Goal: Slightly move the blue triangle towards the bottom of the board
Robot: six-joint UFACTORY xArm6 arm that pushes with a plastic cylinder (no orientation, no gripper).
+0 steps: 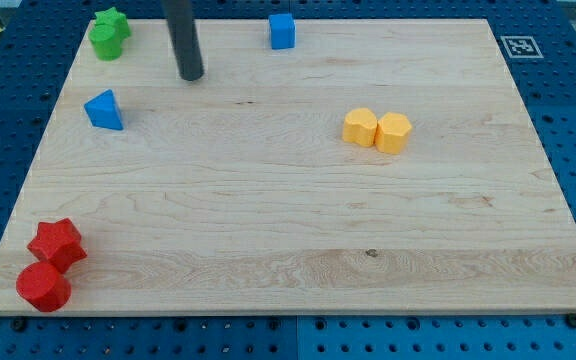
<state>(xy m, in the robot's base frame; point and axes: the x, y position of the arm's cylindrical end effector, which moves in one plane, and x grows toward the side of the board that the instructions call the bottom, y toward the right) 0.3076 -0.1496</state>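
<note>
The blue triangle (105, 110) lies on the wooden board (288, 230) at the view's upper left. My tip (192, 75) is the lower end of the dark rod that comes down from the view's top. It stands apart from the triangle, to its right and a little above it. No block touches the tip.
A blue cube (282, 31) sits near the top edge. Two green blocks (109, 33) sit together in the top left corner. Two yellow blocks (377, 130) touch at right of centre. A red star (57, 243) and a red cylinder (43, 287) sit in the bottom left corner.
</note>
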